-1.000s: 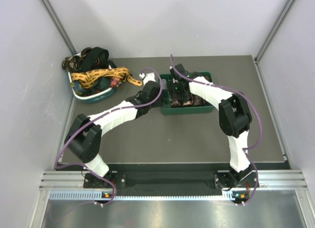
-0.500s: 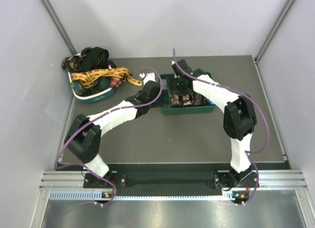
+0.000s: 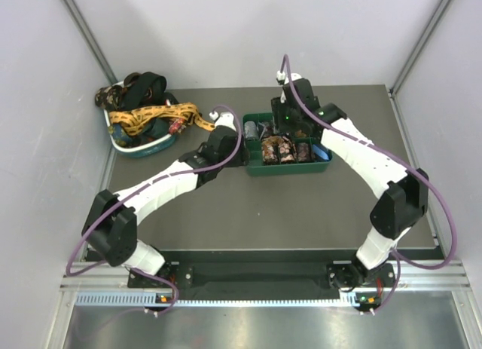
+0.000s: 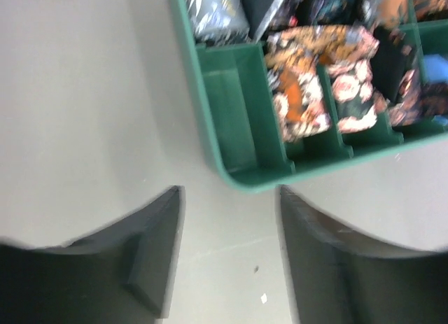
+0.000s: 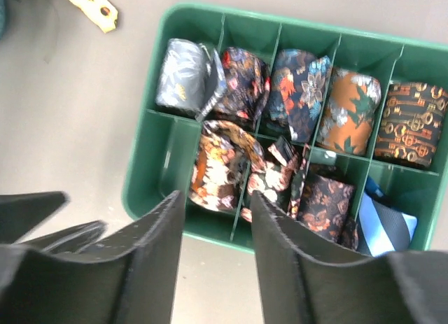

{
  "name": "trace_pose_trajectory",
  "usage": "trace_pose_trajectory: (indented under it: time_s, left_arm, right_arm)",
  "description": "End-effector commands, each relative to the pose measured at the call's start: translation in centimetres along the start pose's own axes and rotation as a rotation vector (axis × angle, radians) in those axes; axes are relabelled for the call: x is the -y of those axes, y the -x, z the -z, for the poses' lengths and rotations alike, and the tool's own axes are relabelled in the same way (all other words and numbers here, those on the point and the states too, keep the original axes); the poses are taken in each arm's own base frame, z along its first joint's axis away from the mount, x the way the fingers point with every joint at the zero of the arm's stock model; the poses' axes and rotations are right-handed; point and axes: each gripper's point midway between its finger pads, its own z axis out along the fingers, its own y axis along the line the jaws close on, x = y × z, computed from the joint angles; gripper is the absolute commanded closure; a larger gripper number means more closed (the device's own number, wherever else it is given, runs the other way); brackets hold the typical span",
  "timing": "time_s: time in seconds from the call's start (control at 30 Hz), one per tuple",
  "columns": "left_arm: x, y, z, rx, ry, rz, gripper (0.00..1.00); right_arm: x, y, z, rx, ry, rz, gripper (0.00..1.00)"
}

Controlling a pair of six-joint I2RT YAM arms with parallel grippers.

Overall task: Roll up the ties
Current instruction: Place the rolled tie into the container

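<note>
Green plastic divided tray (image 5: 143, 173) holds your small rolled floral ties (image 5: 301, 93), packed across both rows. Your right gripper (image 5: 217, 205) hangs above the tray, fingers spread, pinching nothing. Your left gripper (image 4: 229, 219) sits spread just off the tray's near left corner, also bare. Loose gold and black ties (image 3: 147, 114) lie heaped in the teal basin (image 3: 147, 151), well apart.

Nine rolled ties (image 5: 353, 110), one green tray (image 5: 162, 163), one basket (image 3: 141, 148), two arms (image 3: 169, 179)
</note>
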Motion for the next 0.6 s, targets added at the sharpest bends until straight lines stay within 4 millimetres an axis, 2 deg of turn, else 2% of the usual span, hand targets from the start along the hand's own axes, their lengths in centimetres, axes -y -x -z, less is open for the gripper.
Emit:
trace_pose_trajectory:
  time_s: [0.0, 0.03, 0.07, 0.1, 0.13, 0.17, 0.2, 0.23, 0.27, 0.3, 0.33, 0.37, 0.4, 0.43, 0.5, 0.53, 0.57]
  left_arm:
    - [-0.2, 0.2, 1.9, 0.009, -0.028, -0.029, 0.34]
    - [-0.2, 0.4, 2.7, 0.016, -0.037, -0.03, 0.29]
    - [-0.6, -0.3, 2.9, 0.002, -0.034, -0.034, 0.25]
    - [-0.7, -0.6, 3.2, 0.0, -0.04, -0.042, 0.06]
    - [-0.9, -0.3, 4.1, 0.019, -0.047, -0.043, 0.01]
    - [-1.6, -1.2, 4.3, 0.011, -0.036, -0.049, 0.01]
    - [-2.1, -1.2, 4.7, 0.026, -0.027, -0.048, 0.01]
    - [-2.0, -0.8, 5.7, 0.058, -0.05, -0.041, 0.01]
    - [-2.8, -2.2, 5.9, 0.043, -0.048, -0.046, 0.01]
    - [-2.7, -2.1, 6.2, 0.068, -0.072, -0.052, 0.01]
    - [-2.6, -1.8, 7.3, 0.102, -0.102, -0.049, 0.01]
    - [-3.4, -3.4, 7.3, 0.088, -0.103, -0.06, 0.01]
    - [-3.2, -2.7, 8.2, 0.139, -0.133, -0.065, 0.01]
    - [-4.1, -4.3, 8.1, 0.127, -0.128, -0.073, 0.01]
    - [-4.5, -4.5, 8.5, 0.168, -0.138, -0.079, 0.01]
    - [-5.2, -5.0, 8.9, 0.181, -0.132, -0.075, 0.01]
    - [-5.7, -5.5, 9.0, 0.18, -0.126, -0.074, 0.01]
  right_arm:
    - [0.9, -0.4, 0.4, 0.013, -0.015, 0.021, 0.61]
    - [0.8, -0.2, 0.9, 0.039, -0.006, 0.021, 0.64]
    - [1.2, -2.1, 0.7, 0.02, -0.003, 0.029, 0.67]
    - [1.1, -1.3, 2.9, 0.085, 0.028, 0.035, 0.68]
    - [1.4, -2.7, 2.6, 0.11, 0.038, 0.039, 0.66]
    - [1.4, -3.2, 3.3, 0.142, 0.051, 0.042, 0.49]
    - [1.7, -2.2, 5.9, 0.236, 0.071, 0.041, 0.38]
    - [2.7, -5.4, 5.4, 0.21, 0.051, 0.045, 0.28]
    - [2.9, -4.8, 6.1, 0.292, 0.05, 0.032, 0.21]
    - [3.8, -4.2, 8.6, 0.382, 0.035, 0.008, 0.13]
    - [4.9, -7.5, 7.9, 0.356, 0.01, 0.011, 0.1]
    - [5.2, -7.2, 8.6, 0.423, 0.013, -0.005, 0.05]
    - [5.9, -7.2, 10.3, 0.485, 0.003, -0.031, 0.03]
    - [6.3, -9.0, 9.9, 0.489, 0.004, -0.045, 0.01]
    - [6.2, -8.5, 12.0, 0.587, 0.038, -0.058, 0.0]
    - [6.6, -10.0, 11.5, 0.574, 0.034, -0.067, 0.0]
    - [6.7, -10.5, 11.6, 0.579, 0.036, -0.093, 0.0]
